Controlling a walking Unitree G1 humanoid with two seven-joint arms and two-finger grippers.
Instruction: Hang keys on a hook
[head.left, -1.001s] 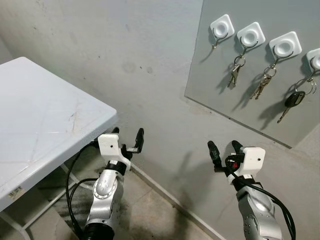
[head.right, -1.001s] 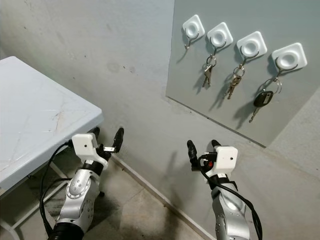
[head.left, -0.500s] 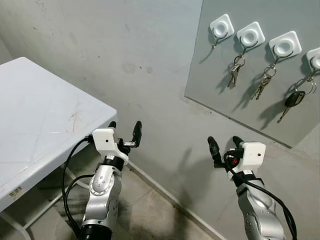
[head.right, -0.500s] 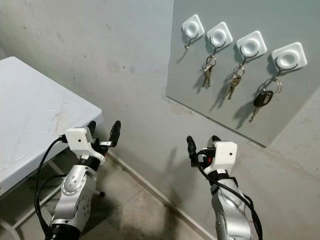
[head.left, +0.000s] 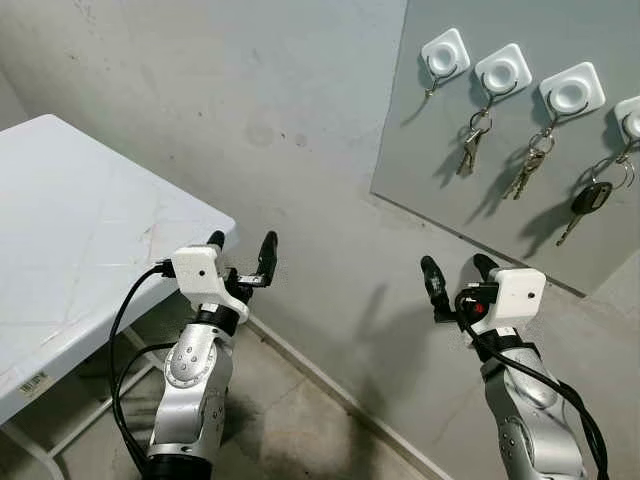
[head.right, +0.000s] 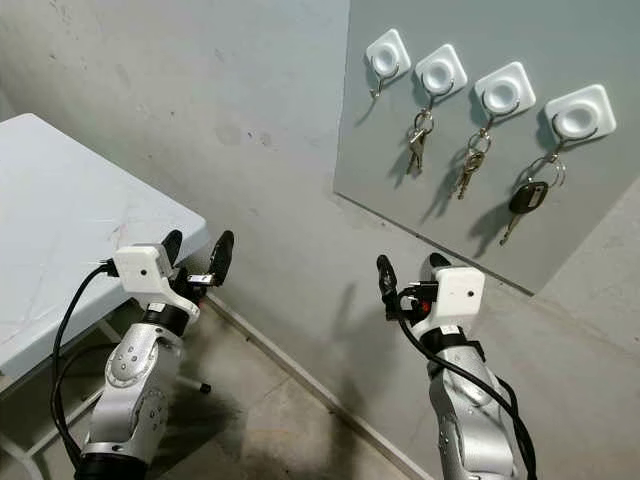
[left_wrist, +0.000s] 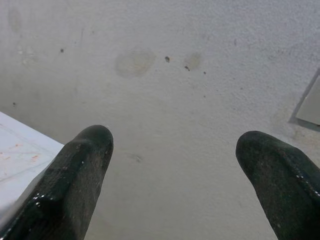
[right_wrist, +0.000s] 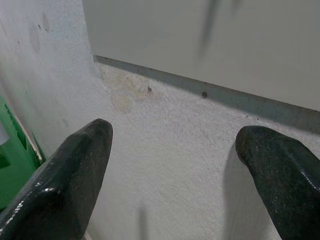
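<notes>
While both arms reach toward grey wall (head.left: 300, 90), neither gripper carries anything; left gripper (head.left: 241, 254) raised beside corner of white table (head.left: 70, 230), fingers spread wide, empty; right gripper (head.left: 458, 277) below grey panel (head.left: 520, 120), fingers also wide apart, empty; panel holds row of white hooks (head.left: 503, 70); first hook (head.left: 445, 53) bare; key bunch (head.left: 469, 145) hangs on second; second key bunch (head.left: 527, 165) on third; black car key (head.left: 588, 200) on fourth; green object (right_wrist: 12, 155) at edge of right wrist view.

Rightmost hook (head.left: 630, 118) cut by the frame edge; table's (head.left: 60, 250) near end likewise.
</notes>
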